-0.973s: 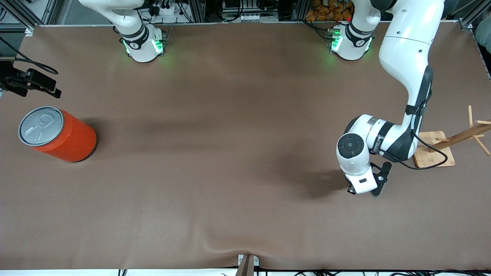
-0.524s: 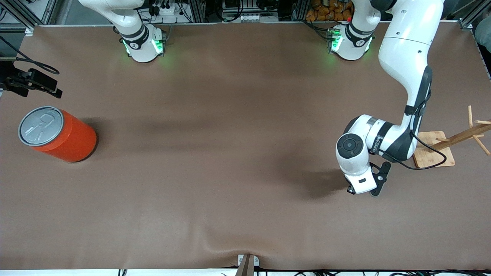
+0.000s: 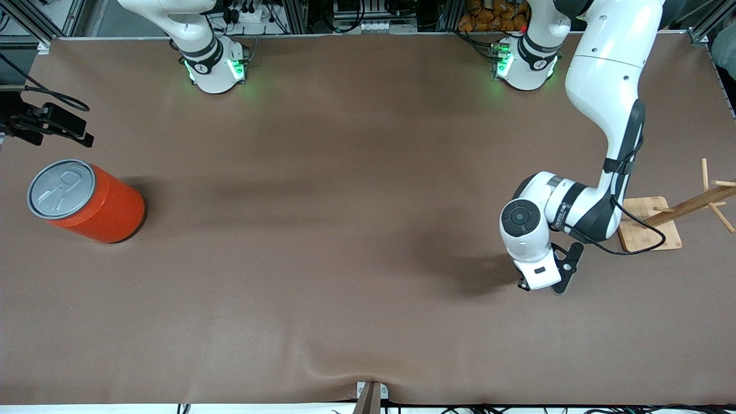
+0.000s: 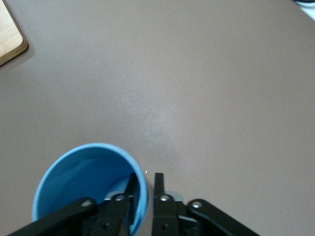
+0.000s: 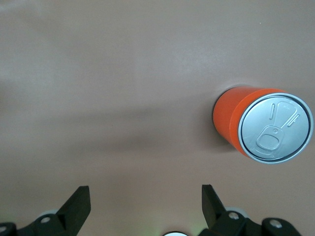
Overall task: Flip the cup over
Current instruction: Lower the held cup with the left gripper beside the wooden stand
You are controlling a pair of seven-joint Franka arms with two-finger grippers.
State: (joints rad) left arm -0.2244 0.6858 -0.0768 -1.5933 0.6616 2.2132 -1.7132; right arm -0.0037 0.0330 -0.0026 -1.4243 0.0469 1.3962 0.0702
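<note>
The light-blue cup [image 4: 88,184] shows only in the left wrist view, its open mouth toward the camera and its darker blue inside visible. My left gripper [image 4: 144,183] is starting to open on the cup's wall, one finger inside the rim and one outside. In the front view the left gripper [image 3: 537,280] is low over the table toward the left arm's end, and the wrist hides the cup. I cannot tell whether the cup touches the table. My right gripper [image 5: 145,202] is open and empty, held high over the table near the orange can [image 5: 263,127].
The big orange can [image 3: 86,201] with a grey pull-tab lid stands at the right arm's end. A wooden peg stand on a flat base [image 3: 650,224] stands beside the left arm's wrist; its corner shows in the left wrist view [image 4: 9,37]. Brown mat [image 3: 345,230] covers the table.
The left arm's wrist has shifted slightly toward the right arm's end of the table, with the cup still in its grip. The right arm has not moved.
</note>
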